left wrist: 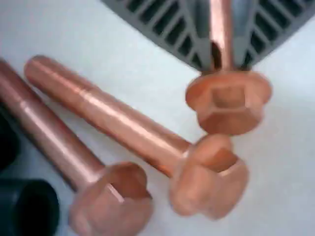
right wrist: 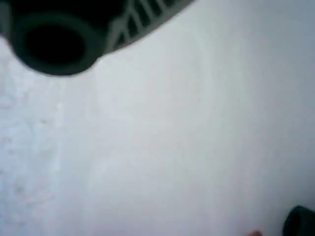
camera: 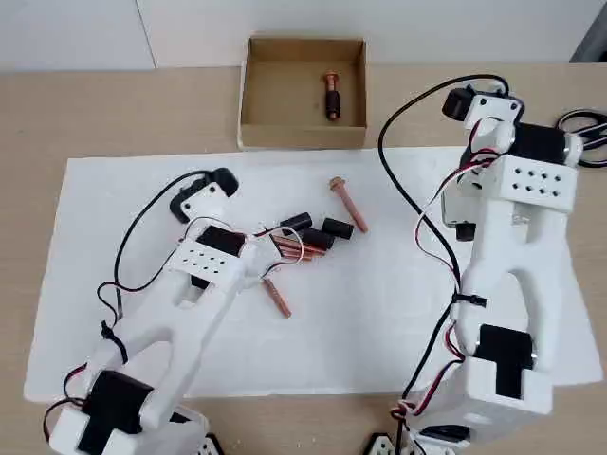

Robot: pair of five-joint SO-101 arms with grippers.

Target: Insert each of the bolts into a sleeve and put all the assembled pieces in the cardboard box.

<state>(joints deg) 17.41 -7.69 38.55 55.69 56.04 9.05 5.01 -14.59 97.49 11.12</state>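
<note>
Left gripper (left wrist: pixel 221 51) clamps 1 copper bolt (left wrist: pixel 229 101); right gripper (right wrist: pixel 83 24) holds 1 black sleeve (right wrist: pixel 51 46) over the white mat (right wrist: pixel 197 147).

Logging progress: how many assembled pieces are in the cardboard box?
1: an assembled piece lying right of centre in the cardboard box; nothing seems hidden there.

Mat (camera: pixel 379 322) lies bare in a broad lane between the two arms, and bare again along its far strip before the box (camera: pixel 254 114), whose floor is open but for one assembled piece (camera: pixel 332 95) right of middle. Left-centre is blocked: a pile of bolts (camera: pixel 287 246) and sleeves (camera: pixel 337 227) with the left arm (camera: pixel 190 294) leaning over it, that arm's held bolt (camera: pixel 277 297) just nearside, a lone bolt (camera: pixel 349 204) towards the box. A black cable (camera: pixel 381 152) off the right arm (camera: pixel 512 284) loops over the mat's right part.
</note>
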